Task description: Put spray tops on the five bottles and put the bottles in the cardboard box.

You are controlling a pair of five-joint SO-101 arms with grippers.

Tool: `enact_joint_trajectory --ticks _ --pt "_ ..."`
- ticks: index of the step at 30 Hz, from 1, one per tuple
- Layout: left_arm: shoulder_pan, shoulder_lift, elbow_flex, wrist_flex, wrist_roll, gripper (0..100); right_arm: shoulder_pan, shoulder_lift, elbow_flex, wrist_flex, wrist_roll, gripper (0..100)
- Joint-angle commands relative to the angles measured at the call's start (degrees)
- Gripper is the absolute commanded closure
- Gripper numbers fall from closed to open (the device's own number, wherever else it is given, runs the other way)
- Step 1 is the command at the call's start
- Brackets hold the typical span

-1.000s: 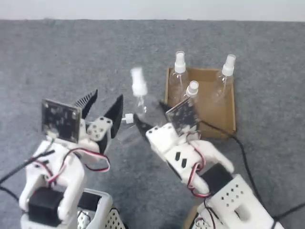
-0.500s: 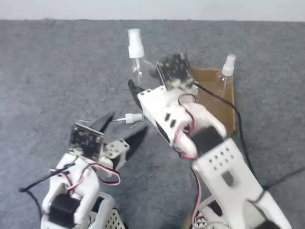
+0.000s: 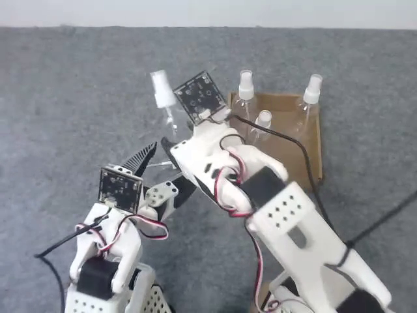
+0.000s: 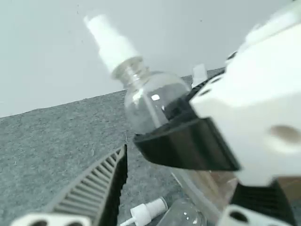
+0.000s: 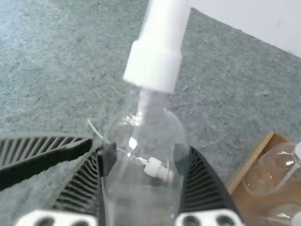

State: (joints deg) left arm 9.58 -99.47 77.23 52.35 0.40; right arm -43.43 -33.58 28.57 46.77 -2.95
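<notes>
On the near left, the left pincer sat well above the grey carpet with its two fingers spread wide and nothing between them that it gripped. Just beyond its ribbed finger, a loose spray top lay flat on the carpet. A clear bottle on its side lay just beside that top, and I could not tell whether the two were joined.

Further right and farther off, the right pincer was pinching the lifted bottle round its body, one finger on each side. The bottle was clear of the carpet and tilted, with its white spray cap on the neck and pointing up and away from the fingers.

At the far right stood the cardboard box, open at the top. Three capped bottles were upright inside it, one at the far left corner, one nearer the middle and one at the far right corner. The lifted bottle hung just left of the box's left wall, not over it.
</notes>
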Motion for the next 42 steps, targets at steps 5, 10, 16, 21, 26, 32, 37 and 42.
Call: enact_joint_trajectory --ticks 5,10,16,21,26,32,37,42 --pt "-0.62 2.64 0.04 -1.49 -0.53 67 1.54 -10.15 -4.48 6.90 -0.18 99.2" --pt "-0.62 2.64 0.13 -1.49 -0.53 67 5.58 -10.07 -4.48 6.90 0.09 99.2" --pt "-0.62 2.29 1.36 -1.58 -0.44 67 11.12 -10.15 -9.05 11.82 6.15 99.3" --pt "-1.23 2.29 1.71 -2.81 -0.44 67 21.93 -10.68 -18.20 23.96 6.33 99.3" --pt "-1.23 2.29 1.71 -2.99 -0.70 75 32.48 -10.68 -12.04 25.01 5.98 99.3" --pt "-1.32 2.29 1.71 -2.90 -0.70 96 41.54 -10.68 4.75 9.54 5.80 99.3" --pt "-1.32 2.29 3.91 -5.36 -0.70 99 44.35 -10.68 17.85 -6.11 5.63 99.3" --pt "-1.32 2.29 4.88 -6.68 -0.88 99 44.18 -10.68 28.57 -21.67 0.35 99.3"
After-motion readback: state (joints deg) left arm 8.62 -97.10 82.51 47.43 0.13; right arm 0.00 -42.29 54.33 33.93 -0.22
